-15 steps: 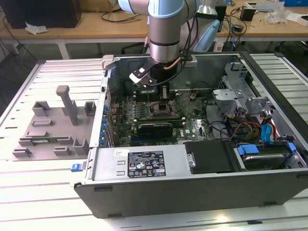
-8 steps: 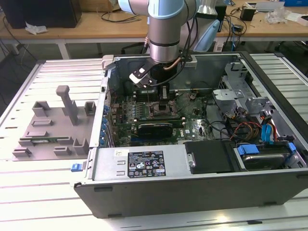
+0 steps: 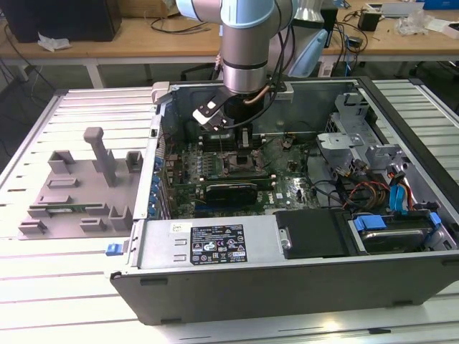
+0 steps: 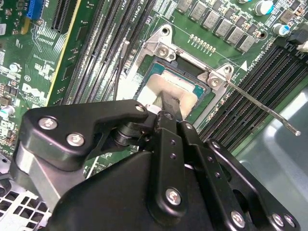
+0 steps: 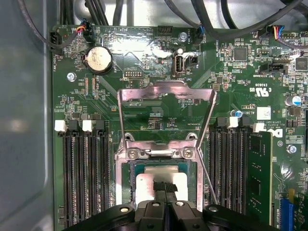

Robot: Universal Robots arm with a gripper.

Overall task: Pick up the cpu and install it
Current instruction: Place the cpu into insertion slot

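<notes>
The cpu [image 5: 146, 188] is a small square chip with a silvery top, and it lies flat inside the black socket on the motherboard; the second wrist view shows the same cpu [image 4: 155, 90]. My gripper [image 5: 166, 186] hangs straight over it with its two black fingers pressed together. The tips sit on or just above the chip's top plate, as the gripper [image 4: 169, 102] also appears in the second wrist view. The socket's metal load plate [image 5: 166, 98] is swung up and open, and its thin lever [image 4: 260, 103] is released to one side. In the exterior view the gripper [image 3: 242, 143] reaches down into the open computer case [image 3: 287, 279].
Memory slots [image 5: 84, 168] flank the socket on both sides, one with a green module [image 5: 257, 173]. The case walls, a drive cage [image 3: 351, 136] and coloured cables [image 3: 401, 197] close in on the exterior view's right. A grey plastic tray [image 3: 79, 190] with blocky posts lies on the table to its left.
</notes>
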